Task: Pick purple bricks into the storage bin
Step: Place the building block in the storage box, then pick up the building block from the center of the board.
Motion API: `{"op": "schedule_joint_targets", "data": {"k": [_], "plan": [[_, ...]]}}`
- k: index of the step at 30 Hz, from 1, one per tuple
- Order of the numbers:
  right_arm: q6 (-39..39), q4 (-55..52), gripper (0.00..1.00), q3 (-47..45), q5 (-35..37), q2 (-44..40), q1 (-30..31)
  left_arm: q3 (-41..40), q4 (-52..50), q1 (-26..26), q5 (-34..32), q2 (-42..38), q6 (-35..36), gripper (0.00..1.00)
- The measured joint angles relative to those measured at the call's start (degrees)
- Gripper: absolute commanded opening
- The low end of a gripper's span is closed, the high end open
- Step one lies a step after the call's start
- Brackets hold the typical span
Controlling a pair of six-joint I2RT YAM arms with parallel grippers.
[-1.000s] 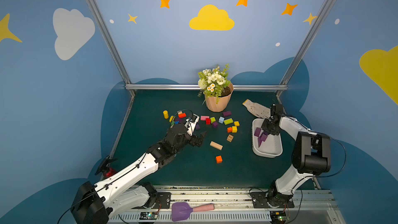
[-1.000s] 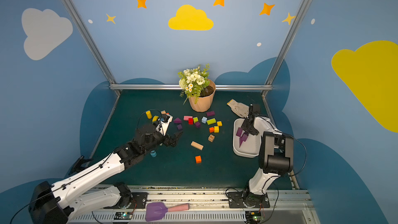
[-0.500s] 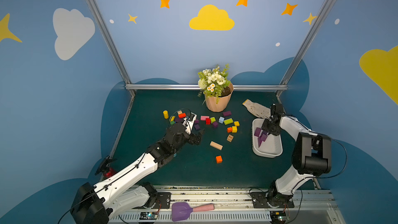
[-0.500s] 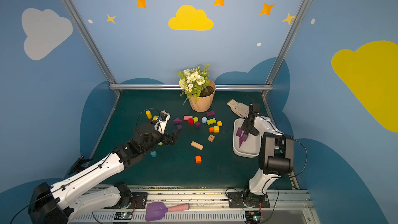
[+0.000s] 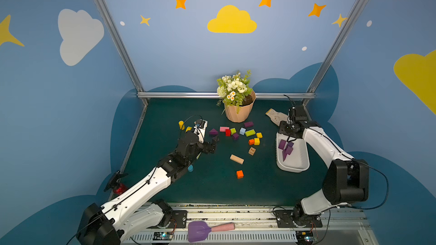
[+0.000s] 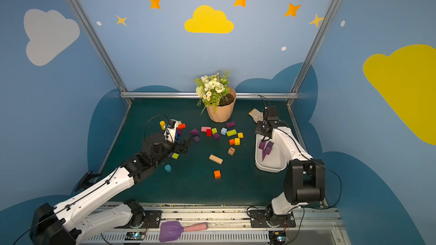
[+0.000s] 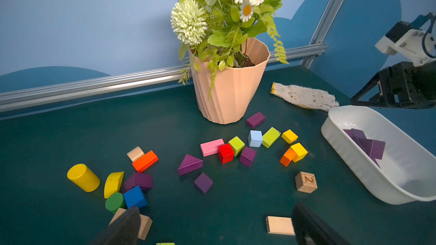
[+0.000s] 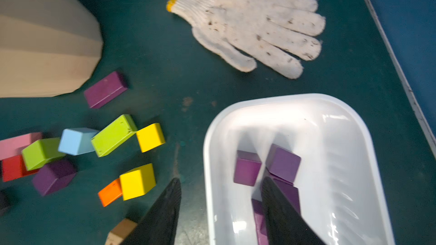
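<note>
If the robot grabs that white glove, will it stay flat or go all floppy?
Probably floppy: the glove is knitted cloth lying limp and flat on the table. It looks thin, so likely light. Its rough knit probably won't slip much when pinched.

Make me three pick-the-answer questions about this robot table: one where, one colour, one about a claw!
1. Where is the white glove? A. on the mat, outside the bin B. in the flowerpot C. under the spade
2. What colour are the blocks in the bin? A. yellow B. red C. purple
3. How is the left claw? A. shut on a block B. open, empty C. shut on the glove
Answers: 1 A, it lies flat on the mat; 2 C, all are purple; 3 B, fingers spread, nothing between.
</note>
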Motion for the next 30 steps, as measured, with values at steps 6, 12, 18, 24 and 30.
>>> {"op": "schedule_joint_targets", "data": {"k": [6,12,18,24,30], "plan": [[-1.9,6.7,0.58,-3.0,-1.8,-1.2,6.3,0.0,0.0,2.2,-0.1,-0.5,-1.8,1.0],[-3.9,10.6,0.58,-5.6,-2.6,-1.2,11.7,-0.1,0.1,4.9,0.2,-1.0,-4.1,1.0],[-6.2,13.8,0.59,-5.7,-2.8,-0.2,15.8,-1.0,1.1,7.4,2.3,-2.3,-5.9,1.0],[-8.7,15.5,0.59,-5.7,-3.0,2.9,19.1,-1.0,1.8,8.3,5.4,-2.4,-6.4,1.0],[-10.6,16.6,0.59,-5.7,-3.1,6.6,21.4,-1.0,1.8,8.6,8.0,-2.5,-6.4,1.0]]}}
